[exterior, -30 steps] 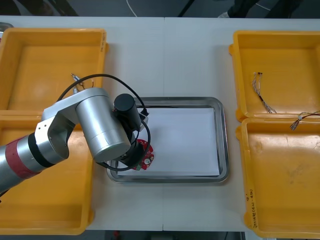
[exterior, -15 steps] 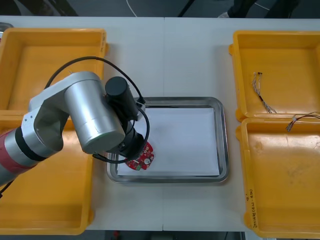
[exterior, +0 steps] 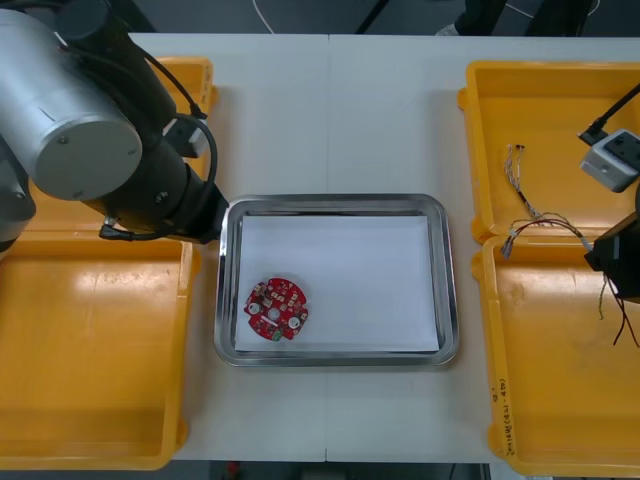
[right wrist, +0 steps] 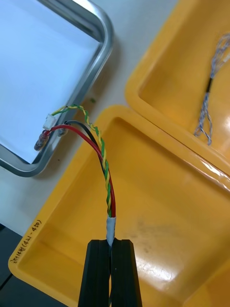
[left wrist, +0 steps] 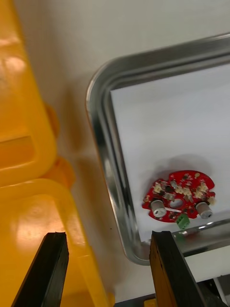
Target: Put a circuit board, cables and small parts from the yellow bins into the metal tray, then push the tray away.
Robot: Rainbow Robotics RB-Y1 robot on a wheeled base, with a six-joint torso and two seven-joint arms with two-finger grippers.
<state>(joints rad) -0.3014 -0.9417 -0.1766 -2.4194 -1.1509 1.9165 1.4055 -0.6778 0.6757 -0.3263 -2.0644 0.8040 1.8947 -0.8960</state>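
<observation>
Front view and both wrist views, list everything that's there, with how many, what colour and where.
Table: one, light, under everything.
Yellow bins: four, two at each side of the table.
Metal tray: one, shiny rim, white inside, between the bins.
Circuit board: one, red, round, in the tray's near left corner.
Blue and white cable: one, in the far right bin.
Red and yellow cable: one, with black and green strands, held above the near right bin.
Left end effector: black fingers, open, between the left bins and the tray.
Right end effector: black fingers, shut on the red and yellow cable.
</observation>
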